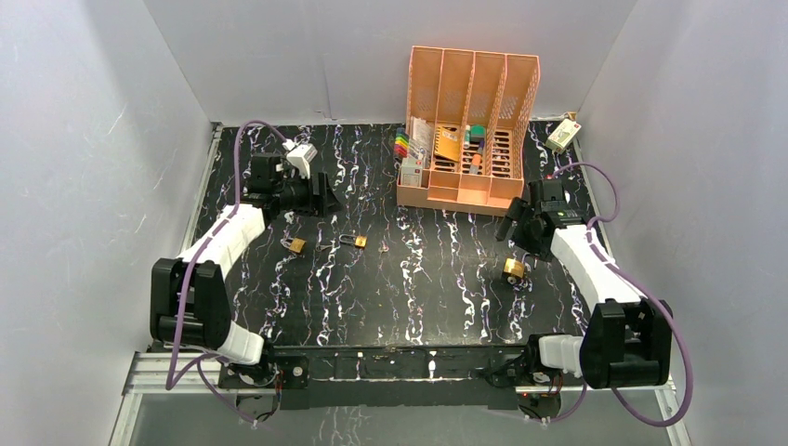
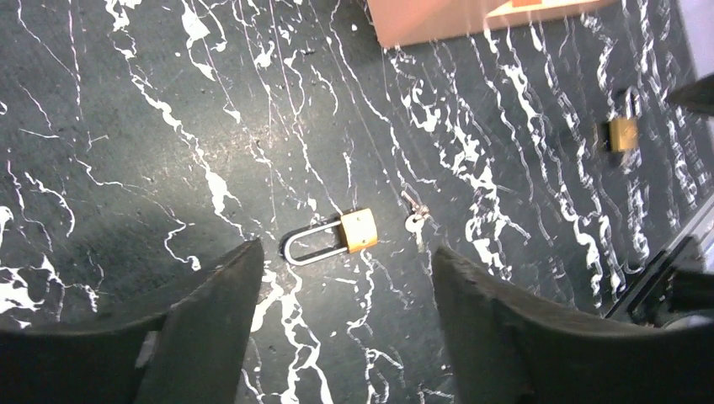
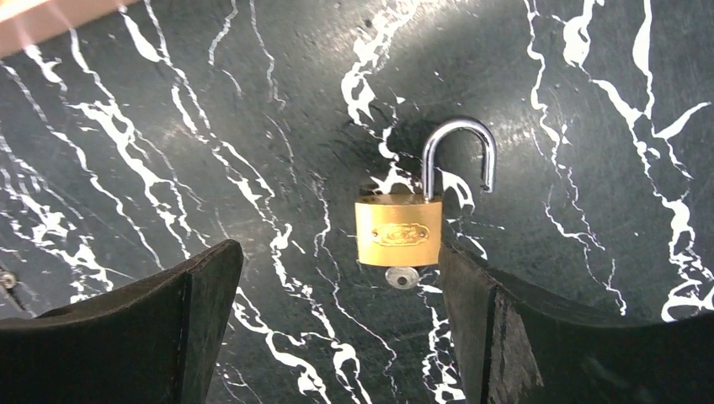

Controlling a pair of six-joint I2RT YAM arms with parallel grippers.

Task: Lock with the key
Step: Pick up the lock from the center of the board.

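Note:
A brass padlock (image 3: 397, 229) lies flat on the black marbled table (image 3: 168, 126) with its shackle swung open and a key (image 3: 402, 277) in its underside. My right gripper (image 3: 338, 247) hovers open above it, the lock close to the right finger (image 3: 471, 295). From above, this lock (image 1: 513, 269) sits just below the right gripper (image 1: 508, 228). A long-shackle padlock (image 2: 333, 236) lies under my open left gripper (image 2: 345, 248), with a loose key (image 2: 415, 217) beside it. The left gripper (image 1: 325, 199) is empty.
A third small padlock (image 1: 295, 245) lies to the left of the long-shackle one (image 1: 353, 242). An orange file organizer (image 1: 469, 130) holding small items stands at the back, with a small box (image 1: 563, 136) to its right. White walls enclose the table.

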